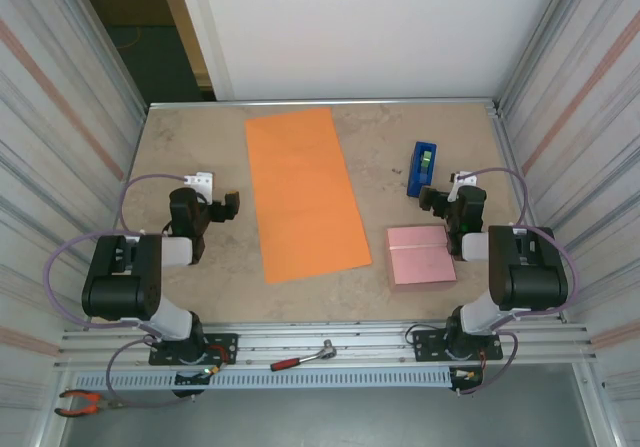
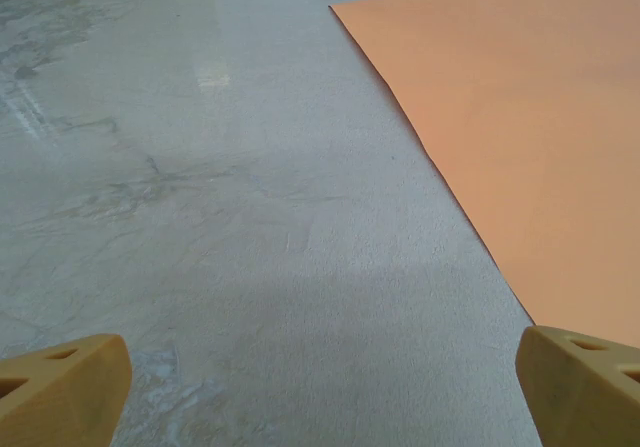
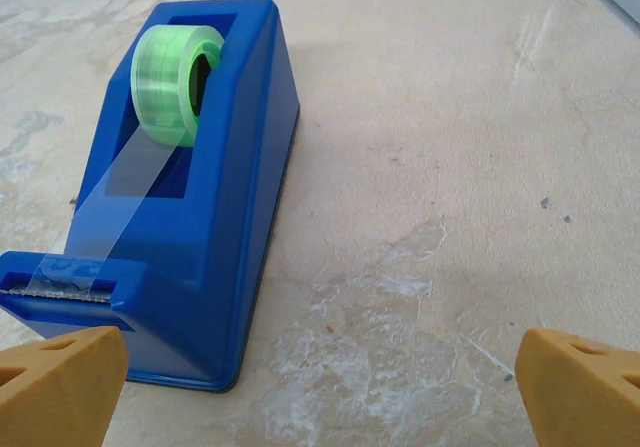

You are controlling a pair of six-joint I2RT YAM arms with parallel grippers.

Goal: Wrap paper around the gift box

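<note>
Gift box (image 1: pixel 421 255) lies near-right on the table (image 1: pixel 190 147), just on the near side of the right tool (image 1: pixel 436 199) and just right of the paper (image 1: pixel 303 192), which runs long near-to-far, with this tool and the left tool (image 1: pixel 228 206) both spread apart, empty.

one paper (image 1: pixel 303 192), one gift box (image 1: pixel 421 255), one tape dispenser (image 1: pixel 422 167).

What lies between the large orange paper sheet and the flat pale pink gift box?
In the top view, that stretch is bare beige tabletop; the orange paper sheet and pink gift box lie apart.
</note>
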